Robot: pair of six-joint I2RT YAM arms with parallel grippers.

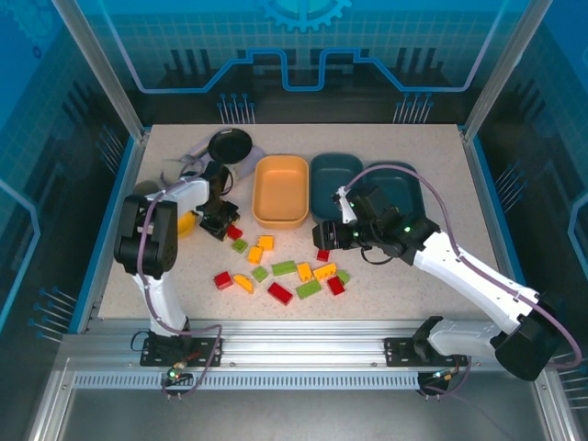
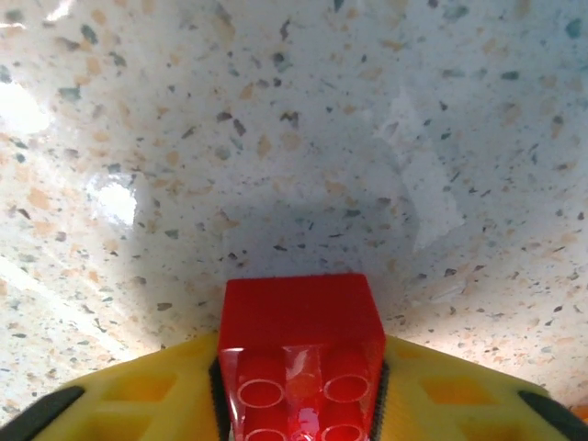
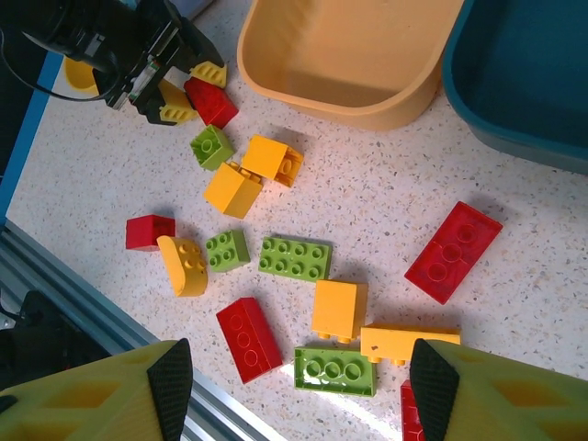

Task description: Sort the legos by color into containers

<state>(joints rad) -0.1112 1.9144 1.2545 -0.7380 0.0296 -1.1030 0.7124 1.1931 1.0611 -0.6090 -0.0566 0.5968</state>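
My left gripper (image 2: 300, 404) is shut on a red lego (image 2: 300, 340) just above the speckled table; in the top view that gripper (image 1: 225, 225) is left of the orange-yellow container (image 1: 280, 190). Several red, yellow and green legos (image 1: 284, 268) lie scattered in front of the containers. My right gripper (image 3: 301, 381) hangs open above this pile with nothing between its fingers; a green lego (image 3: 335, 370) and a long red lego (image 3: 248, 337) lie below it. Two teal containers (image 1: 333, 175) (image 1: 404, 179) stand right of the orange-yellow one; my right arm covers part of the far-right one.
A black round dish (image 1: 230, 144) and a grey cup stand at the back left behind my left arm. A yellow bowl (image 1: 186, 223) peeks out under that arm. The metal rail (image 1: 294, 331) runs along the table's near edge, close to the pile.
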